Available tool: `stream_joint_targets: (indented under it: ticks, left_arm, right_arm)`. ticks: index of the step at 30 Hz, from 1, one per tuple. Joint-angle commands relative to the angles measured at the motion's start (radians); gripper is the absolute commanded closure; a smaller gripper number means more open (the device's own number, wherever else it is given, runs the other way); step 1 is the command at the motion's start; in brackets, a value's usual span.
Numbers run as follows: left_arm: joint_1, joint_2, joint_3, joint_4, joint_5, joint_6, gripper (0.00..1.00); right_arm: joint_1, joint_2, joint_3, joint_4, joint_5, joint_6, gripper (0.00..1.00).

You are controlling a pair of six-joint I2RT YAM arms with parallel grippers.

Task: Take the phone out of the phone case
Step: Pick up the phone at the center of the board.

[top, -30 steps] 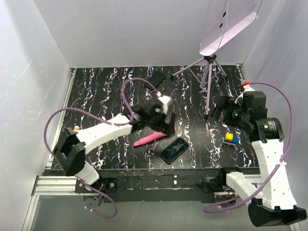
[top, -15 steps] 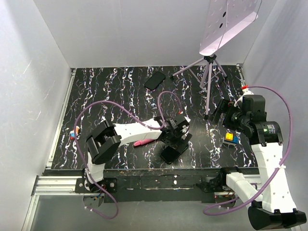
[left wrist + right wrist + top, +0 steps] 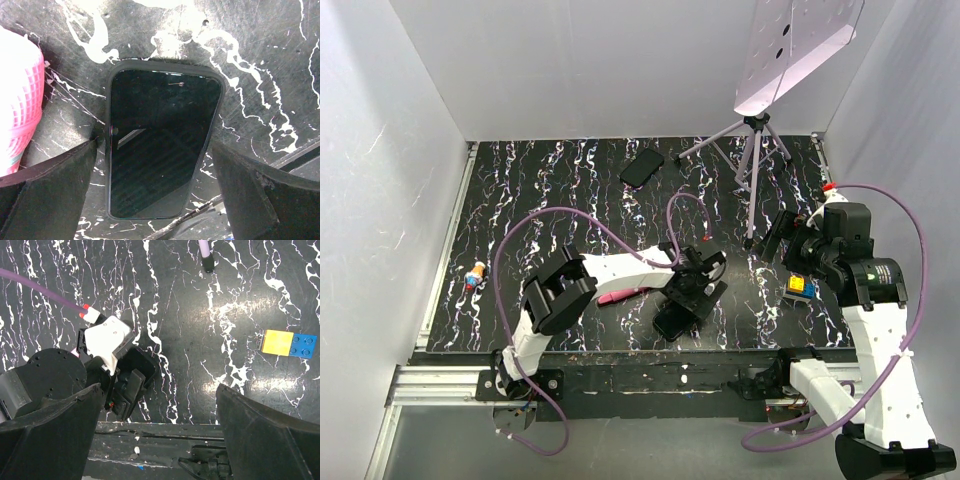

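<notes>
Black marbled table (image 3: 520,200), near its front edge | cased phone (image 3: 160,100) is lying flat, screen up | left gripper (image 3: 155,150) is hovering directly over it, spread wide, holding nothing, fingers flanking its long sides | right gripper (image 3: 160,405) is hanging well apart, gaping, empty
</notes>
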Motion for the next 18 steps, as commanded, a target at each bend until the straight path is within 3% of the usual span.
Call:
stream_joint_targets:
  ticks: [1,4,11,15,18]
  left_arm:
    - [-0.011,0.040,0.052,-0.033,-0.019,0.024,0.00]
    - [-0.014,0.063,0.055,-0.036,-0.027,0.018,0.00]
    - [-0.052,0.119,0.067,-0.092,-0.134,0.025,0.15]
    - [-0.064,0.149,0.056,-0.102,-0.128,0.007,0.27]
    - [-0.066,0.138,0.039,-0.082,-0.151,0.007,0.46]
  right_arm:
    - [0.000,-0.012,-0.011,0.017,0.014,0.008,0.00]
    - [0.002,-0.015,-0.024,0.019,0.014,0.011,0.00]
    - [0.000,-0.031,-0.042,0.000,0.067,0.020,0.00]
    - [0.000,-0.053,-0.036,-0.006,0.103,0.031,0.00]
    - [0.000,-0.076,-0.038,-0.006,0.124,0.042,0.00]
